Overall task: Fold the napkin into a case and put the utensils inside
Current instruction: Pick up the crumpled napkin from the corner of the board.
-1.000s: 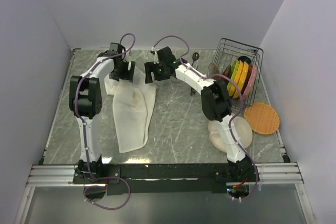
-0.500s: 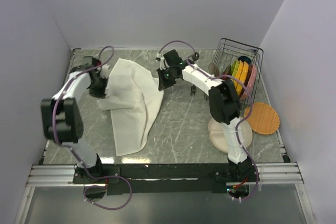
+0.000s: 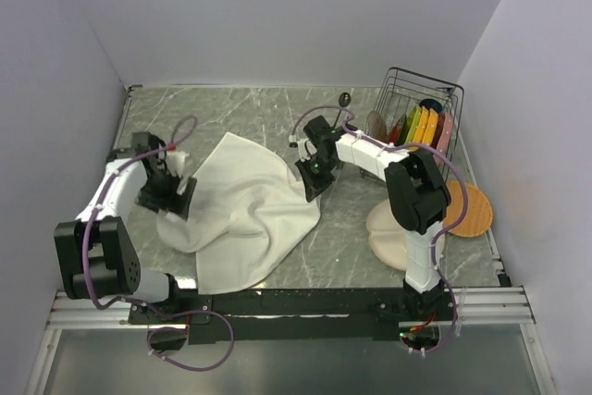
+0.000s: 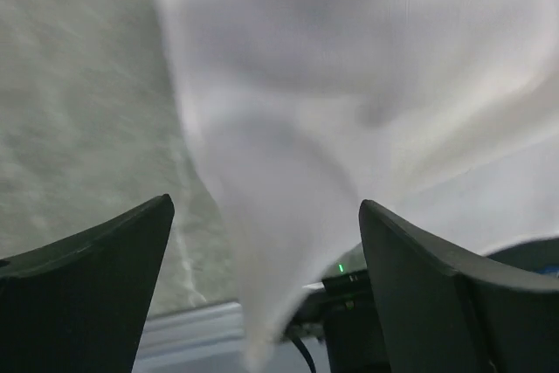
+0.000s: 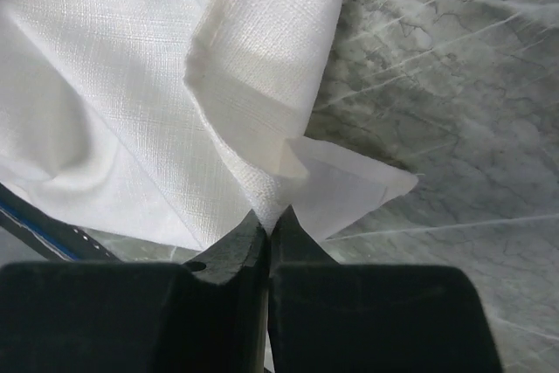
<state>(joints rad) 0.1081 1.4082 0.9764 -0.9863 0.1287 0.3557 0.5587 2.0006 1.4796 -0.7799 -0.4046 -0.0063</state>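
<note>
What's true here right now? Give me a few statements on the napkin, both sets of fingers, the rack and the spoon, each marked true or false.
1. The right fingers are shut on an edge of the napkin. True.
2. The left fingers are clamped tight on the napkin. False: they stand wide apart, with cloth loose between them.
3. The napkin is a narrow folded strip. False: it lies spread out and rumpled on the table.
4. Coloured plates stand upright in the wire rack. True.
5. The spoon lies on the napkin. False: it lies near the table's far edge, apart from the cloth.
</note>
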